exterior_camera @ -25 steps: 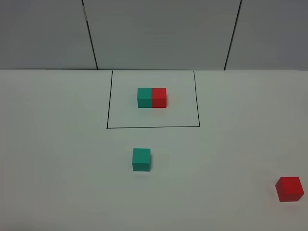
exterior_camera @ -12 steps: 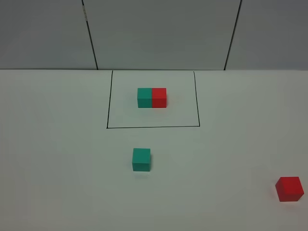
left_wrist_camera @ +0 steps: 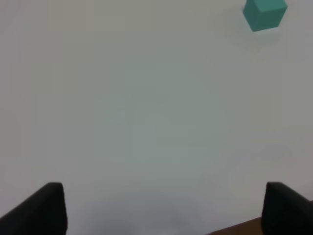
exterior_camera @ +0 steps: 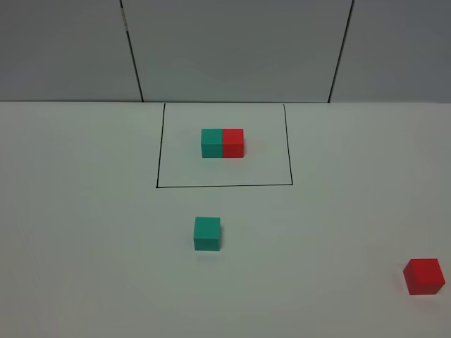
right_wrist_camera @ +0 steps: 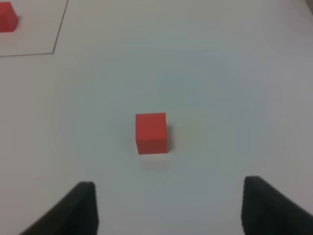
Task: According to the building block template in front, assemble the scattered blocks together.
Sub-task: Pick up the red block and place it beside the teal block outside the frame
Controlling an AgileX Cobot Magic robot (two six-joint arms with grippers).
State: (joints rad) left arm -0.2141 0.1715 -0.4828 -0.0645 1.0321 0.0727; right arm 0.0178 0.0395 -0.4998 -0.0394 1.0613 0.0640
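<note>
I see a plain white surface backed by grey wall panels. Nothing stands between the loose cubes or around them.

From the high camera, left to right: the teal cube sits alone near the middle, just in front of the black outline. Inside that outline is the building block template, teal half on the left and touching the red half. The red cube lies well apart, close to the right edge.

Only the wrist cameras show me the grippers. The left gripper is released, its fingers spread wide and holding nothing. The teal cube is far ahead of it and off its centre line, turned corner-on.

The right gripper is released too. The red cube rests on the surface just ahead of it, roughly in line with the gap between the fingers and touching neither. That camera also catches one corner of the outline and a bit of the template's red half.
</note>
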